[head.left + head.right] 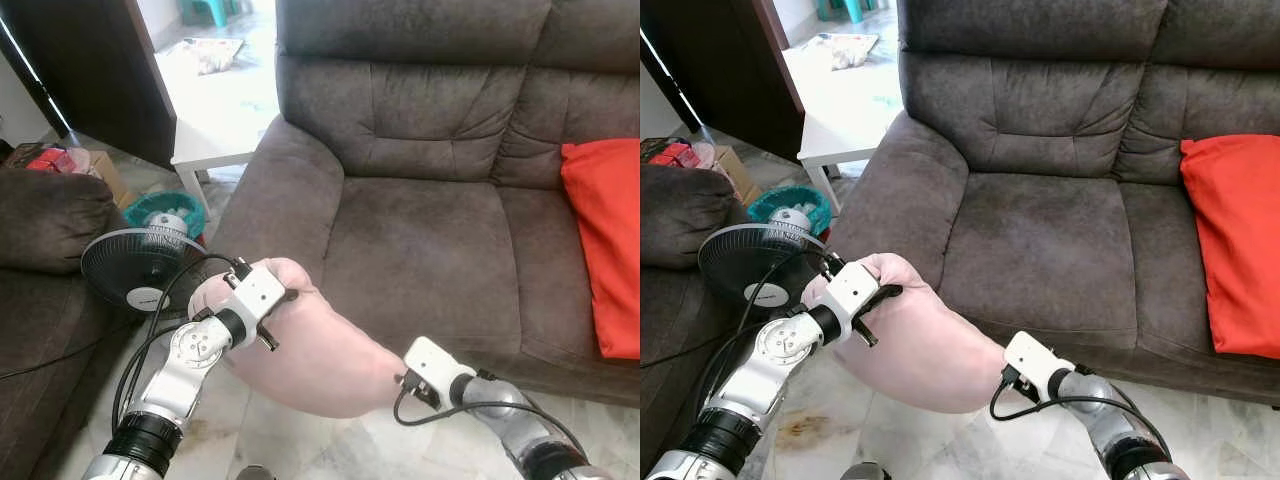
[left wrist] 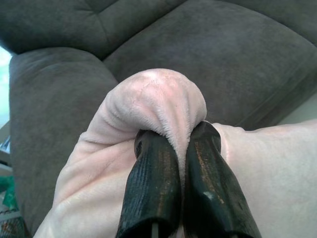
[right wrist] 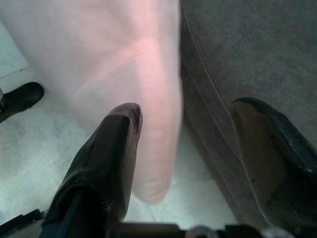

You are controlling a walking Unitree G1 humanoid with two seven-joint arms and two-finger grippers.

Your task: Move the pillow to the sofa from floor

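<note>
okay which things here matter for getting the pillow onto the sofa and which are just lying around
Job:
pale pink plush pillow
dark grey fabric sofa
left pincer, shut on the pillow
right pincer, open beside it

Lying about:
red cushion
black floor fan
white side table

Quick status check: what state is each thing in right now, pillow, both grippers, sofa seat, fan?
Pink pillow: lifted, held in front of the sofa, not yet on the seat.
Left gripper: shut on a fold of the pillow.
Right gripper: open, beside the pillow.
Sofa: near seat bare.
Red cushion: lying on the sofa.
Fan: standing; spinning or not, cannot tell.
</note>
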